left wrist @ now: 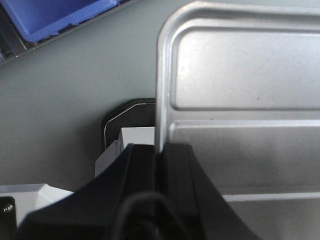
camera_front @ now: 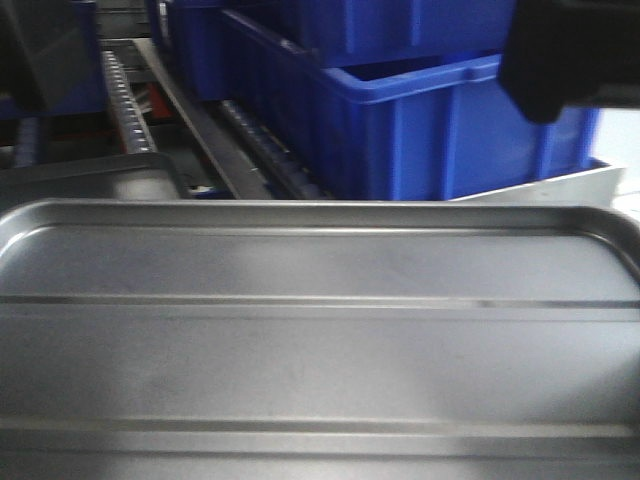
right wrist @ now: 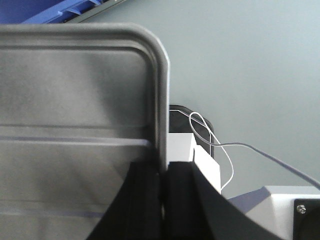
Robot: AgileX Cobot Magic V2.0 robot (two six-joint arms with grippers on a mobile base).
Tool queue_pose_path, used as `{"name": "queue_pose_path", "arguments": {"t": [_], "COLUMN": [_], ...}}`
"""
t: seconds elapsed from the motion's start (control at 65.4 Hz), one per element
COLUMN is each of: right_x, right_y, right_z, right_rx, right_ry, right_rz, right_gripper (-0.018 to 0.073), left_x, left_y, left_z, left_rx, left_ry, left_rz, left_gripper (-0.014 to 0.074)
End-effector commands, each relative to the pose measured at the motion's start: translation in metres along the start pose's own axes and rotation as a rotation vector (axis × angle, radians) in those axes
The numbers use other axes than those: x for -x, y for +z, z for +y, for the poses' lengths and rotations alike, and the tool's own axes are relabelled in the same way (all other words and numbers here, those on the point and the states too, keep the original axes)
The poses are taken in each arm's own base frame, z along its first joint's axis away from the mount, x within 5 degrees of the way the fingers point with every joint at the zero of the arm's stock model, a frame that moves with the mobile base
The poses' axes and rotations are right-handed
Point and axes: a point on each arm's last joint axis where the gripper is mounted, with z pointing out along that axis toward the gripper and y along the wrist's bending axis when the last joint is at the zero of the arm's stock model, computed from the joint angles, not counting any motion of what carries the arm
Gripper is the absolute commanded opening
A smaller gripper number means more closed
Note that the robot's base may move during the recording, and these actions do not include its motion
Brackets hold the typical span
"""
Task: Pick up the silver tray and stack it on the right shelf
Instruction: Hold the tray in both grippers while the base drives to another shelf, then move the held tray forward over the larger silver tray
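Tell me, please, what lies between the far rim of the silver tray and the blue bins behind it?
In the front-facing view, the corner of a duller grey tray and a roller rail lie between the silver tray and the blue bins.

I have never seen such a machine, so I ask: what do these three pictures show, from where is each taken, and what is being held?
This is a robot with two arms. One picture looks forward from its body. It shows the silver tray, with blue bins and a roller rack behind it. The other two come from cameras on the wrists. The left gripper clamps the tray's left rim, and the right gripper clamps its right rim. So both arms hold the one tray, above a grey floor.
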Motion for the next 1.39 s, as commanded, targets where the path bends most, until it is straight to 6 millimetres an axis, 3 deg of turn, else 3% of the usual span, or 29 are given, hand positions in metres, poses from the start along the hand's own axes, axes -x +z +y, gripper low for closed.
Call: {"name": "queue_pose_path", "arguments": {"t": [0.0,1.377], "right_x": [0.0055,0.0055], "right_y": [-0.0107,-0.0107], "right_z": [-0.0093,-0.0093], "right_rx": [-0.066,-0.066], "right_ry": [0.002,0.002], "right_rz": [-0.037,-0.037], "right_gripper": [0.006,0.006], "left_x": [-0.0015,-0.0015], "left_y": [-0.0109,-0.0109], "left_z": [0.0139,0.0139], "left_rx": [0.113,0.113], "left_ry": [0.007,0.007], "left_rz": [0.013,0.013], "left_gripper": [-0.0091,-0.0091]}}
